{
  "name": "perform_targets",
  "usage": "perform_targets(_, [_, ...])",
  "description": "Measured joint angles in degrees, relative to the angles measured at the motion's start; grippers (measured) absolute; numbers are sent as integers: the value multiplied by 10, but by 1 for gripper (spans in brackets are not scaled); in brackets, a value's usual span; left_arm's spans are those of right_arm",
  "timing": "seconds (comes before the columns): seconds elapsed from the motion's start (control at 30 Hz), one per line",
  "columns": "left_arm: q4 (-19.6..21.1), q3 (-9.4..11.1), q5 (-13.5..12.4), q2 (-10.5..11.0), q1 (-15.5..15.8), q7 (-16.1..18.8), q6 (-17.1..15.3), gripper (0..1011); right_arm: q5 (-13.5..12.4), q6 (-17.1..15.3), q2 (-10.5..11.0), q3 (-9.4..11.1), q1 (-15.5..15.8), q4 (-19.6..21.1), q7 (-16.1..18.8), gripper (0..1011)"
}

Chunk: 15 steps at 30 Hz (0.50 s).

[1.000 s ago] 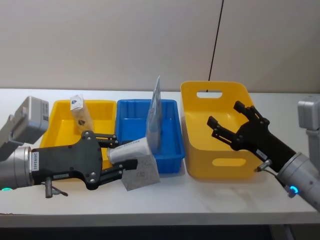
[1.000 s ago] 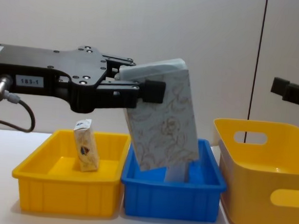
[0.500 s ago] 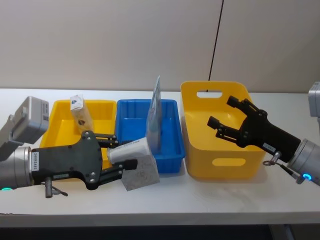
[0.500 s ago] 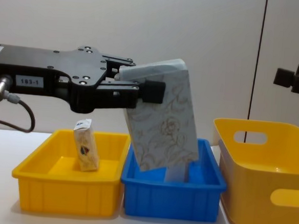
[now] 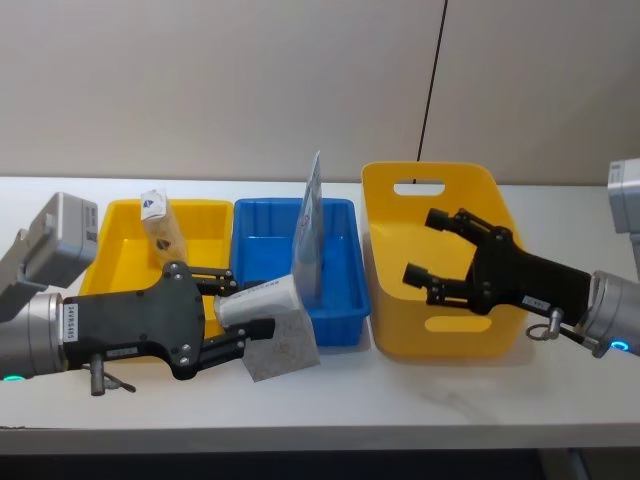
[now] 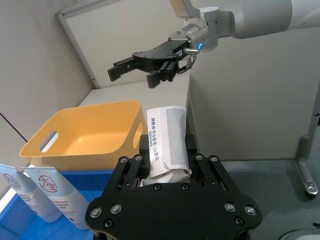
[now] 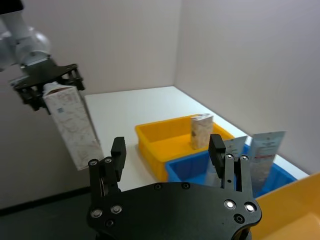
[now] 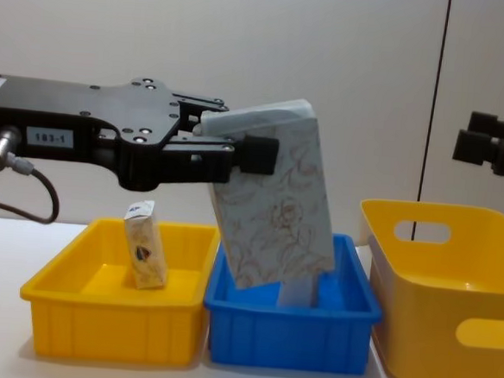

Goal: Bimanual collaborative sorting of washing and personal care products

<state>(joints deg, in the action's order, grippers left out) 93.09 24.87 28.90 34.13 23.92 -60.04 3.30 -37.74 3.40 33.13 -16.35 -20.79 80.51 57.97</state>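
The white pack with gold swirls [image 8: 278,212] hangs tilted from the left claw [image 8: 256,152], which is clamped across its top end. The rest of the pack dangles free below the claw, off the table [image 5: 400,405]. That high grip leaves the long body bare, likely so the other arm can take it.

Beyond the left claw sits the blue bin [image 5: 340,322], with two pale-blue and white tubes standing upright in it. Further off, to the claw's left side, the low yellow bin [image 5: 115,212] holds a small beige packet [image 5: 158,224], also upright. Each kind seems to have its own bin.

The right claw [image 5: 424,245] is well apart from the pack, hovering in front of the deep yellow bin [image 5: 430,186]. Its fingers are spread wide and hold nothing, and they point across toward the left claw. I judge it is lining up for a handover, with the deep bin beneath it the probable home for the pack.
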Motion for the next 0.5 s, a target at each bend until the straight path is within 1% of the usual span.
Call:
perform_targets(0.03, [0,0,0,0,0,0,0,356,0,0,0,0,0,0,0,1000])
perform_targets(0.2, [0,0,0,0,0,0,0,356,0,3,4,-25,-24,-18,50,1000])
perform_targets(0.23, [0,0,0,0,0,0,0,356,0,3,4,-25,-24,-18,50,1000])
perform_targets(0.27, [0,0,0,0,0,0,0,356,1,4,5,-32,-30,-21,62,1000])
perform_targets(0.33, [0,0,0,0,0,0,0,356,2,5,5,-39,-36,-25,74,1000])
perform_targets(0.37, [0,0,0,0,0,0,0,356,4,6,5,-46,-42,-30,85,1000])
perform_targets(0.5, [0,0,0,0,0,0,0,356,11,9,3,-63,-56,-40,110,1000])
